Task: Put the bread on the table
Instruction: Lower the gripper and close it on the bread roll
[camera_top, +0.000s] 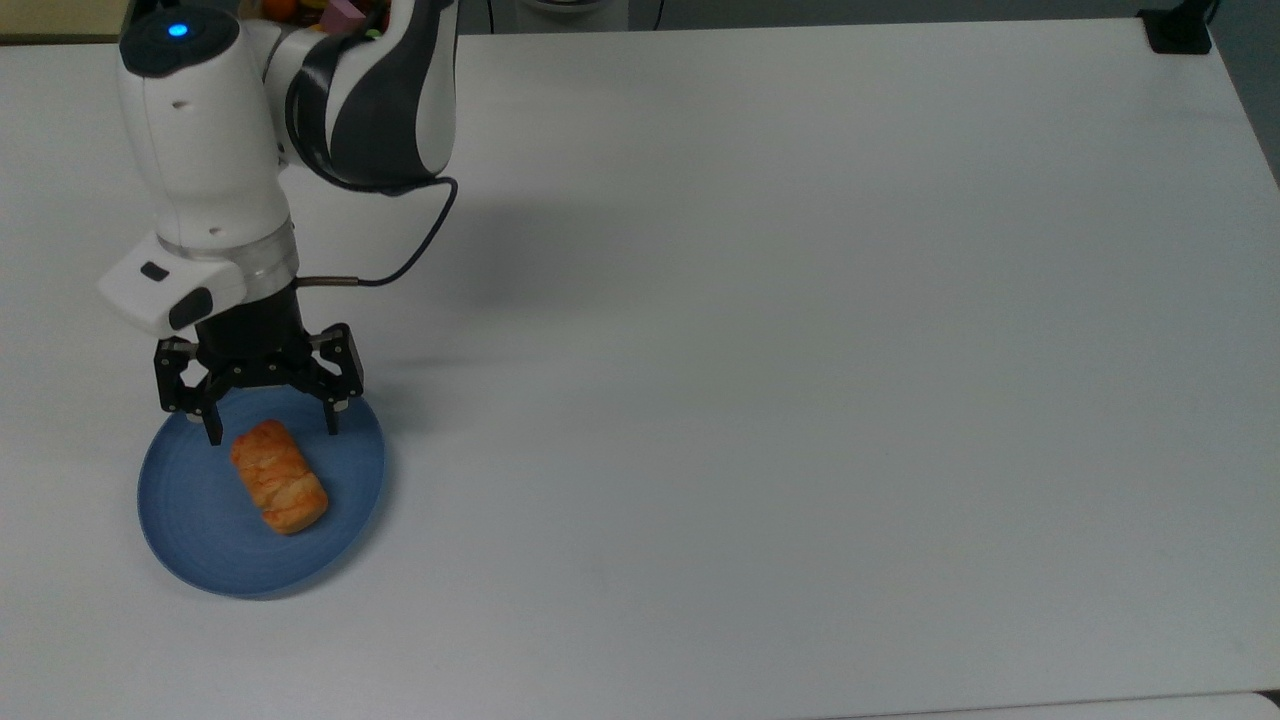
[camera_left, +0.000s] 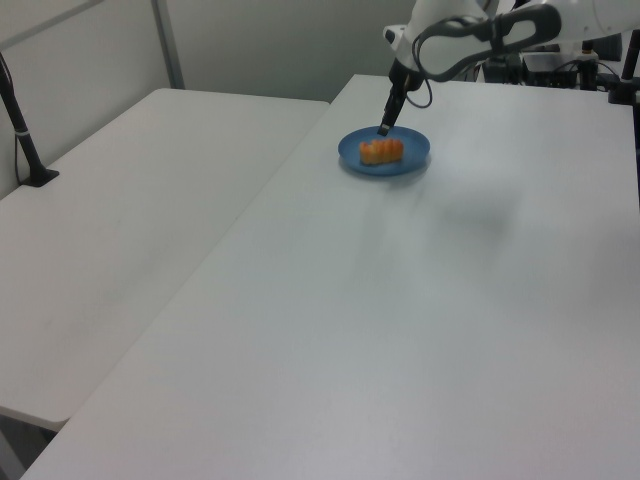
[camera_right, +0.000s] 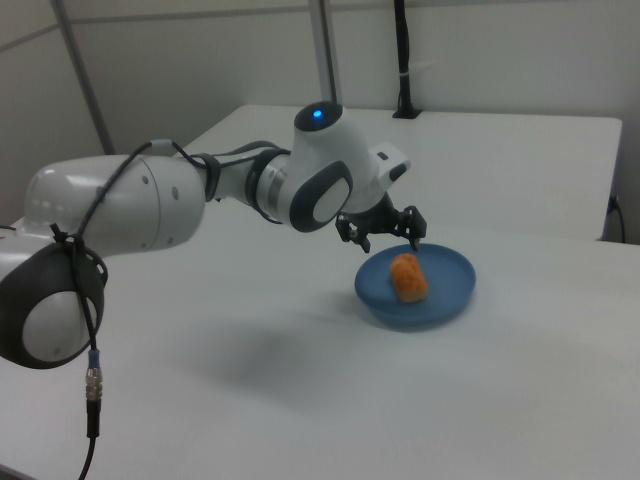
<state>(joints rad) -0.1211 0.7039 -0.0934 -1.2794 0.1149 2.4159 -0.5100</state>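
The bread (camera_top: 279, 476) (camera_left: 381, 151) (camera_right: 407, 276), a small golden-orange roll, lies on a round blue plate (camera_top: 200, 540) (camera_left: 412, 163) (camera_right: 448, 295) on the white table (camera_top: 800, 350) (camera_left: 400, 330) (camera_right: 300, 400). My gripper (camera_top: 270, 432) (camera_left: 383, 129) (camera_right: 390, 241) hangs open over the plate's far rim in the top view, its black fingertips straddling the bread's upper end without touching it. Nothing is between the fingers.
A second white table (camera_left: 130, 230) stands beside this one at the left view's left. A black post base (camera_top: 1178, 30) sits at the top view's upper right corner. The white arm (camera_right: 150, 215) stretches across the right view's left half.
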